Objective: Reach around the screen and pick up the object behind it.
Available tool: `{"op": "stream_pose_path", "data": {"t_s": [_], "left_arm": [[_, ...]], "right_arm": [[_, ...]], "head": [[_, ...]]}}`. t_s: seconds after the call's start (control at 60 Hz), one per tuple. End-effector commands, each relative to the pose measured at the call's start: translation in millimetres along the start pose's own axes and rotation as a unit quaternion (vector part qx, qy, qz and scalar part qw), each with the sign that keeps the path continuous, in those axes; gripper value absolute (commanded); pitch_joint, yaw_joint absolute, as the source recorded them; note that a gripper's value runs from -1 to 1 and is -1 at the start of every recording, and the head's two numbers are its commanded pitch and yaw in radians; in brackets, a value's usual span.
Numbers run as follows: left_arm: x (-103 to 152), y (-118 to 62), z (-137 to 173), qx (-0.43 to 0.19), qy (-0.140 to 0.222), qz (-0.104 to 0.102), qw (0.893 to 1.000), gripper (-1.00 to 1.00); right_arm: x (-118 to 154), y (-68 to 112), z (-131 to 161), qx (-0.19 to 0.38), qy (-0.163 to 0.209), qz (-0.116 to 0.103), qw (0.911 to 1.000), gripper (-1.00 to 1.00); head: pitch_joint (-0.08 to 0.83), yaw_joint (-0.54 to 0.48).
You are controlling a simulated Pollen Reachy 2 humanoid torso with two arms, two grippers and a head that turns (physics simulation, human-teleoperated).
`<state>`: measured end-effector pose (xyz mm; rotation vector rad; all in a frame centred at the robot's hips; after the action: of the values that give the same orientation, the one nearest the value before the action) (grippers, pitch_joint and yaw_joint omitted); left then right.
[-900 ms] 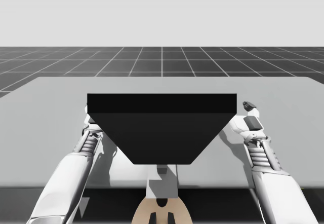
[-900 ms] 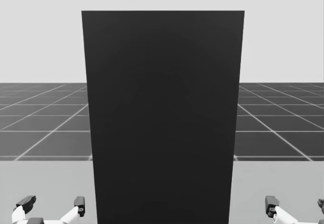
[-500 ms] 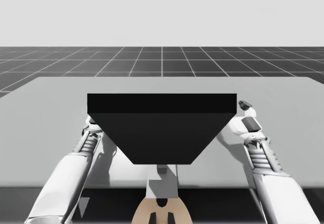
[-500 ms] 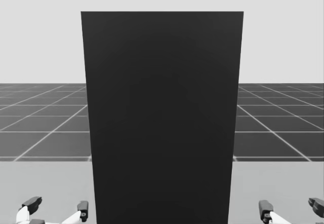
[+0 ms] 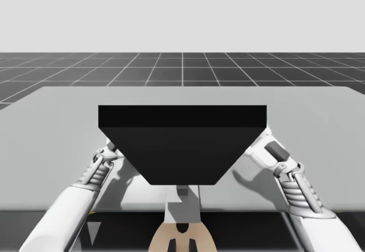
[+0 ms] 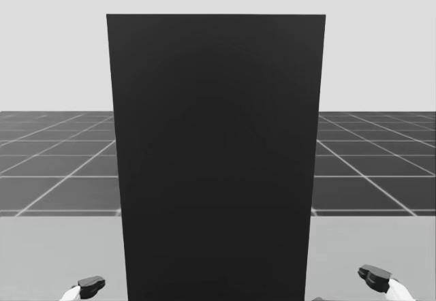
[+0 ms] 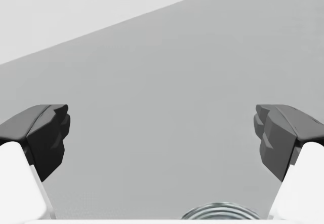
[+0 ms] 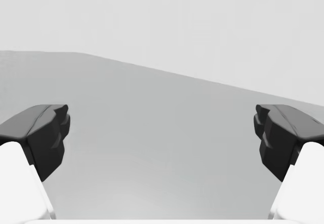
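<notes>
A tall black screen (image 5: 182, 143) stands upright in the middle of the grey table (image 5: 51, 121) and hides whatever lies behind it. In the head view the screen (image 6: 216, 158) blocks the centre. My left hand (image 5: 107, 150) sits at the screen's near left side and my right hand (image 5: 269, 147) at its near right side. One dark left fingertip (image 6: 90, 284) and one dark right fingertip (image 6: 375, 274) show low beside the screen. My left gripper (image 7: 162, 138) is open over the table, with a round, ringed object at the bottom edge of its view. My right gripper (image 8: 162, 138) is open too, with nothing between its fingers.
The table's far edge (image 5: 182, 87) runs behind the screen, with a dark gridded floor (image 5: 182, 66) beyond it. Bare table surface stretches to the left (image 5: 40, 149) and right (image 5: 331, 143) of the screen.
Both hands have drawn back toward me and sunk lower in the head view. The right hand has shifted inward toward the screen's side. My head has turned slightly.
</notes>
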<state>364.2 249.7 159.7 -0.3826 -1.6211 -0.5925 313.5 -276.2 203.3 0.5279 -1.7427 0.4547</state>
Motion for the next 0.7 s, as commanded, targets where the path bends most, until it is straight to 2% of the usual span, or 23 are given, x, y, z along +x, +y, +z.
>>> {"op": "stream_pose_path", "data": {"t_s": [0.017, 0.167, 0.517, 0.65, 0.7], "left_arm": [[0.1, -10.1, 6.6, -0.077, 0.001, -0.019, 0.997, -1.00], [-0.1, -16.7, 9.7, -0.110, 0.000, -0.030, 0.993, -1.00], [-0.5, -18.7, 11.7, -0.129, 0.008, -0.024, 0.991, -1.00], [-2.7, -17.8, 12.6, -0.140, 0.053, -0.001, 0.989, -1.00], [-5.6, -17.5, 12.4, -0.142, 0.071, -0.006, 0.987, -1.00]], "right_arm": [[-1.7, 15.8, 3.2, 0.075, -0.003, 0.005, 0.9971, -1.00], [-2.8, 23.4, 5.3, 0.114, -0.002, 0.006, 0.9935, -1.00], [-6.0, 34.8, 9.7, 0.167, 0.012, 0.005, 0.9858, -1.00], [-6.2, 34.6, 10.1, 0.167, 0.013, 0.006, 0.9858, -1.00], [-6.1, 34.4, 9.9, 0.166, 0.012, 0.007, 0.9861, -1.00]], "head": [[0.060, -0.01], [0.060, -0.01], [0.066, -0.01], [0.069, -0.01], [0.070, -0.01]]}}
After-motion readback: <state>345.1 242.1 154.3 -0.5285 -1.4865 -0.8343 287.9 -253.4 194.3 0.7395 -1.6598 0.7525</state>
